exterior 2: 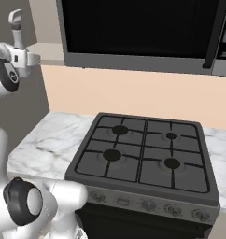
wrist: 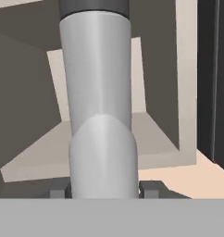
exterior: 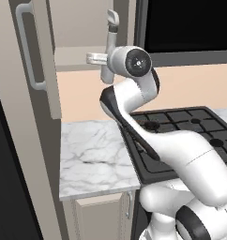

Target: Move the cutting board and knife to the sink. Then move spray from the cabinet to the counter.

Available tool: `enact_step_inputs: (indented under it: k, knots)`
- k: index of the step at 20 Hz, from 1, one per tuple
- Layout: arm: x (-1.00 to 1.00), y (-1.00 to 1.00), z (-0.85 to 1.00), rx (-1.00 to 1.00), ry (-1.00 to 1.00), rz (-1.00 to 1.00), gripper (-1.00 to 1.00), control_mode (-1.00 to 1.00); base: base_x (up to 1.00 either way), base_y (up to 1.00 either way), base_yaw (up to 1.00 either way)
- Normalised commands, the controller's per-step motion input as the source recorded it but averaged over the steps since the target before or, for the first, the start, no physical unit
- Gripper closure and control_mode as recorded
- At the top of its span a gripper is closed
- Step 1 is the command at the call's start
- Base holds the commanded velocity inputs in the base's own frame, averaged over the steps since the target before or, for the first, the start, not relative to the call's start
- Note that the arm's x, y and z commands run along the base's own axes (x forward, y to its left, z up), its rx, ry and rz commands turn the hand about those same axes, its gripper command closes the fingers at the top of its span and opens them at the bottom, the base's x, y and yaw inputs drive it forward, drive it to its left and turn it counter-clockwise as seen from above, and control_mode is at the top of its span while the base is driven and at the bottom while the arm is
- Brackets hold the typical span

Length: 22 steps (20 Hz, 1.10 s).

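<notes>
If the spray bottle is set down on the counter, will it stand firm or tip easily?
The spray looks tall and slim, so it probably tips easily. Its smooth rounded body may slip or turn between the fingers beside it. It looks rigid, not floppy. Setting it down upright on the flat counter seems wise.

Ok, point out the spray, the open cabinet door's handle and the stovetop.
spray (wrist: pixel 99 92): hand view, middle of its grey body.
cabinet door handle (exterior: pixel 27 47): left base view, on the long grey bar.
stovetop (exterior 2: pixel 140 151): right base view, centre of the black grate.

arm (exterior: pixel 181 150): glossy white rounded links | joints: dark caps | end effector (wrist: pixel 103 190): small dark fingertips
</notes>
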Motion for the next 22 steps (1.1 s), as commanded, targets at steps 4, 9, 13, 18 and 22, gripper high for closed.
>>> enact_step_inputs:
  k: [4, 9, 13, 18, 22]
  knots:
    - [-1.00, 0.00, -0.32, -0.05, 0.01, 0.00, 1.00, -1.00, 0.00, 0.00, 0.00]
    - [-0.91, -0.05, -0.51, -0.01, 0.00, 0.00, 1.00, -1.00, 0.00, 0.00, 0.00]
    - [-0.37, 0.00, -0.67, -0.02, 0.00, 0.00, 1.00, -1.00, 0.00, 0.00, 0.00]
    - [0.00, 0.03, -0.71, -0.04, 0.00, -0.06, 1.00, -1.00, 0.00, 0.00, 0.00]
    - [0.02, 0.03, -0.69, -0.02, 0.00, -0.18, 1.00, -1.00, 0.00, 0.00, 0.00]
